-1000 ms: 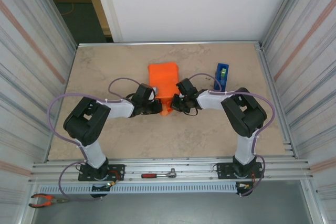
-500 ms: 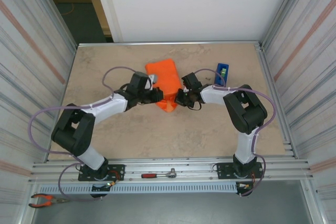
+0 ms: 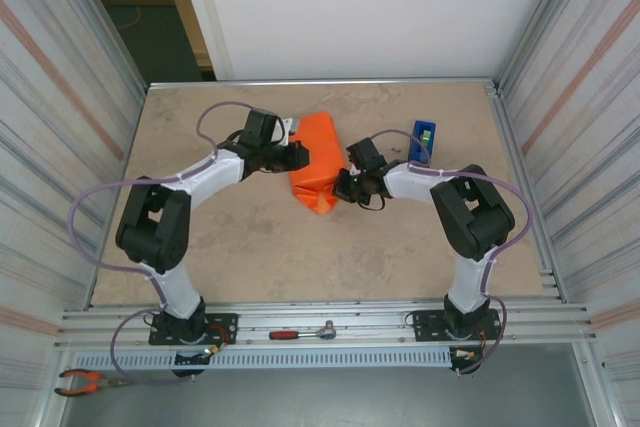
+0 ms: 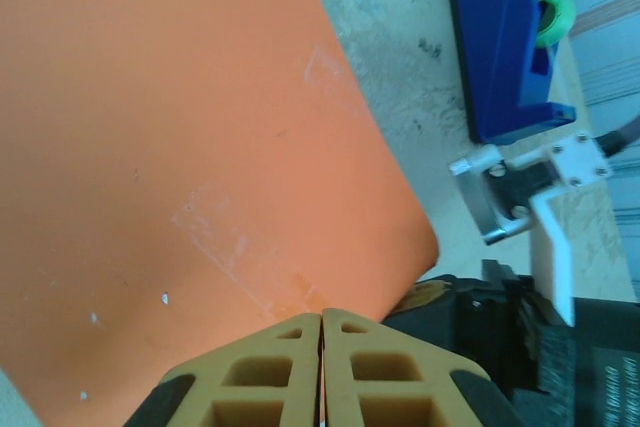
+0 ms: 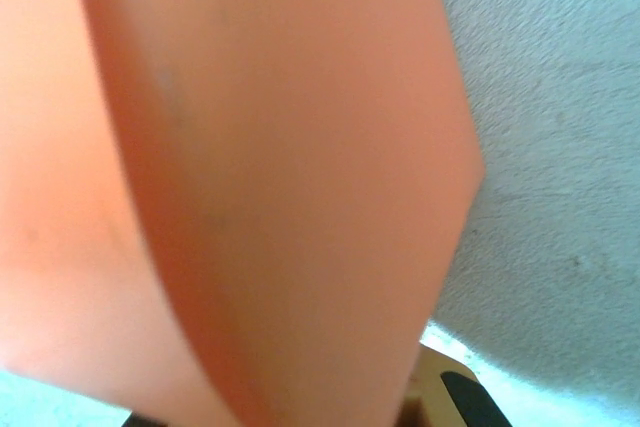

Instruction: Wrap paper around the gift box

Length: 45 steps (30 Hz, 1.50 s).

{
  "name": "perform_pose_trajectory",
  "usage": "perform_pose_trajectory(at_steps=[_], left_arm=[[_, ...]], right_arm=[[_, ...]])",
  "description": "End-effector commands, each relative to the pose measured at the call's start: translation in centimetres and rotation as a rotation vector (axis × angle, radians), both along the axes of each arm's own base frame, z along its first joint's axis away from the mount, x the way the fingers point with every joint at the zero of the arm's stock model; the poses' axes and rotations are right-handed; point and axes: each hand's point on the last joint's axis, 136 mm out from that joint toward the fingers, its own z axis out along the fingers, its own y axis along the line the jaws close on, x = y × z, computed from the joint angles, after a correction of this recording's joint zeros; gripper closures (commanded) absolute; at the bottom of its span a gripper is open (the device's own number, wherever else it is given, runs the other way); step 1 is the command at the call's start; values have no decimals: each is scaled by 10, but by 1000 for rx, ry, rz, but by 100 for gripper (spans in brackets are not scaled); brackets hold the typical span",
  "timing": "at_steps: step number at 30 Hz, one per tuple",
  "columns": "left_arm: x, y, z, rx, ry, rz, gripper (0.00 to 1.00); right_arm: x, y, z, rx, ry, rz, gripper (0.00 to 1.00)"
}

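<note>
The orange paper (image 3: 315, 159) is folded into a bundle lying askew mid-table; the gift box is hidden inside it. A strip of clear tape (image 4: 240, 247) crosses the paper's face. My left gripper (image 3: 299, 156) is at the bundle's left side. In the left wrist view its fingers (image 4: 322, 325) are shut together, tips raised clear above the paper. My right gripper (image 3: 343, 187) is at the bundle's lower right corner. Up close, the paper (image 5: 280, 177) runs down into its jaws beside one tan finger (image 5: 440, 392), so it looks shut on the paper.
A blue tape dispenser (image 3: 422, 142) with a green roll (image 4: 553, 17) stands on the table just right of the bundle, behind the right arm. Metal walls close in on the left and right. A ratchet (image 3: 303, 331) lies on the front rail.
The bundle has turned from upright to slanted and shifted back a little. My left arm swung up and back to its upper left side. The right gripper stayed at the lower right corner.
</note>
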Motion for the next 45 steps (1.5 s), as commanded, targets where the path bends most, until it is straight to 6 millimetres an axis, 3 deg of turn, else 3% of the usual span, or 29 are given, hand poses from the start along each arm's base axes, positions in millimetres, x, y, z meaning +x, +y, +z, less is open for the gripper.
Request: perform_pose_trajectory(at_steps=[1,14,23,29,37,45], left_arm=[[-2,-7,1,0,2,-53,90],[-8,-1,-42,43,68,-42,91],[0,-5,-7,18,3,-51,90],[1,-5,2,10,-11,-56,90],[4,18,21,-1,-42,-16,88],[2,21,14,-30,-5,-32,89]], right_arm=[[-7,12,16,24,-24,28,100],[-29,34,21,53,-27,76,100],[-37,52,28,72,-42,106,100],[-39,60,30,83,-44,118,100],[-54,56,32,91,-53,125,100],[-55,86,29,118,-54,170,100]])
